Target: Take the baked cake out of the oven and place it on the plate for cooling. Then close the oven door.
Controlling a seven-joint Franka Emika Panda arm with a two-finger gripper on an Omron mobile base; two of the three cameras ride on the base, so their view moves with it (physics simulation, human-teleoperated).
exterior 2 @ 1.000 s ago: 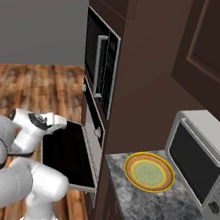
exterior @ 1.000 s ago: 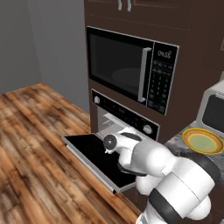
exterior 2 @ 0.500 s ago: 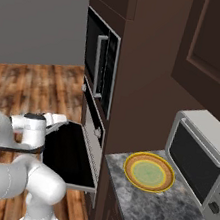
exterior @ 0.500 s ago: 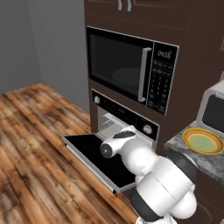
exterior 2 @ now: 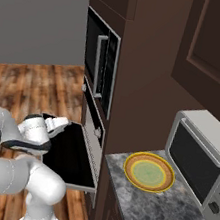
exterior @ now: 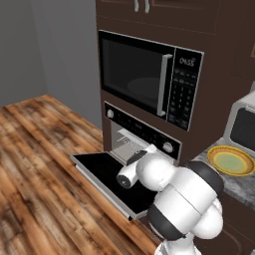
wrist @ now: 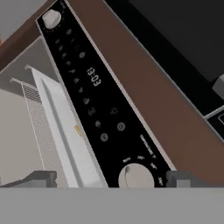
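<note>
Left base view: oven door [exterior: 102,172] lying flat, long axis crosswise to oven [exterior: 142,139]; gripper [wrist: 111,178] gaping, holding nothing.

The oven [exterior: 130,144] cavity's depths lie hidden behind the arm.

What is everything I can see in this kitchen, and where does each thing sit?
oven: one, steel-grey with black knob strip, built into the dark cabinet under the microwave
oven door: one, black glass in grey frame, dropped open flat
microwave: one, black, above the oven
plate: one, orange rim, pale centre, on the grey counter
toaster oven: one, pale grey, beside the plate
floor: brown wood planks
arm: one, white, before the oven
hand: open, facing the oven's knob strip
</note>
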